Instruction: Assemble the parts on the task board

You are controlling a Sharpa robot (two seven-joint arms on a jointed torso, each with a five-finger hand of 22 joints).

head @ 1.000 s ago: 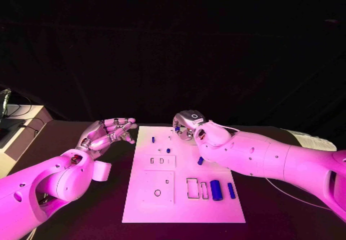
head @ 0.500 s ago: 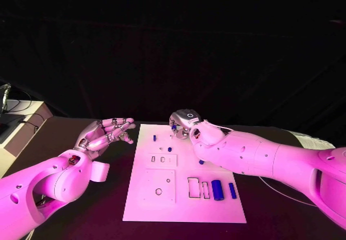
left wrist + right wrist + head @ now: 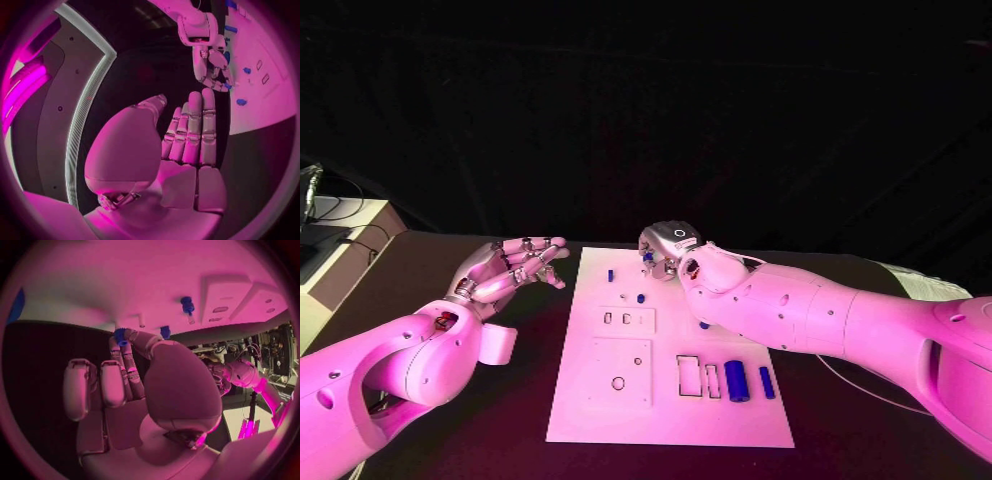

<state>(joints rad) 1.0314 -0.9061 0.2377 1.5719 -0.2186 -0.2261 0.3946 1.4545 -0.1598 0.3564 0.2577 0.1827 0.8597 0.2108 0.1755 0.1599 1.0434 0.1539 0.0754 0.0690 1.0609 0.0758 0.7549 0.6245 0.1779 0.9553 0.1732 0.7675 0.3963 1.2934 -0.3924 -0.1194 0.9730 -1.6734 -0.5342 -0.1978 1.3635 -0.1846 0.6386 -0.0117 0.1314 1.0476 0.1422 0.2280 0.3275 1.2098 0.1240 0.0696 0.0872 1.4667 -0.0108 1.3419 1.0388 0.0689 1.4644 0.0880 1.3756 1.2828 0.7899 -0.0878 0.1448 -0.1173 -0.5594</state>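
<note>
With the right robot hand [image 3: 669,250] apparently pinching a small blue part [image 3: 120,335] over the far edge of the task board [image 3: 589,415], lower it squarely; left robot hand [image 3: 511,266] remains spread, empty.

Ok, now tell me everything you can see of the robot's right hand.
The right hand is silver and many-fingered, on a white arm reaching in over the far end of the white task board. In the right wrist view its thumb and a finger pinch a small blue part just above the board's far edge, while the other fingers lie curled beside it. Nothing else touches it.
</note>
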